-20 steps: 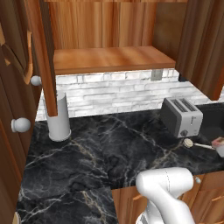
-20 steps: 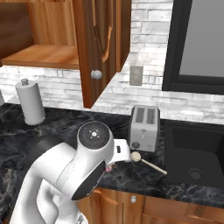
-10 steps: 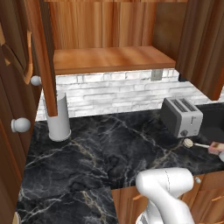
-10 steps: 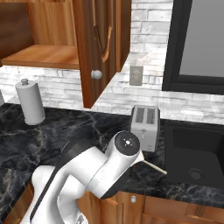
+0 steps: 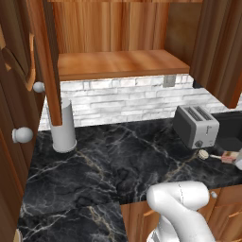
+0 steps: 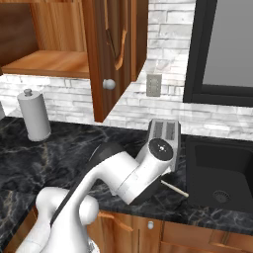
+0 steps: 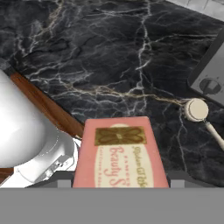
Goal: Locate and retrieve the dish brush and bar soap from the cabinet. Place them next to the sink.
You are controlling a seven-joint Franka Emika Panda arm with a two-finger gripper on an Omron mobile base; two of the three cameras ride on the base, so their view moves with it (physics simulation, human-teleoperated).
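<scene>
The pink bar soap (image 7: 119,153) lies lengthwise between the fingers of my gripper (image 7: 119,183), which is shut on it just above the black marble counter. In the left base view the bar soap (image 5: 229,157) sits at the far right edge, right beside the dish brush. The cream dish brush (image 7: 197,110) lies flat on the counter before the toaster; its round head (image 5: 203,154) and thin handle (image 6: 174,188) show. The dark sink (image 6: 221,170) is recessed to the right. The wooden cabinet (image 5: 118,64) hangs open above, its shelf bare.
A silver toaster (image 5: 195,125) stands by the brick backsplash, left of the sink. A grey paper-towel roll (image 5: 63,127) stands at the back left. An open cabinet door (image 6: 106,54) with round pale knobs hangs over the counter. The counter's wooden front edge (image 7: 43,105) runs close by.
The arm has swung out to the right over the counter's front, toward the toaster and sink. The soap has shifted slightly left, closer to the brush head.
</scene>
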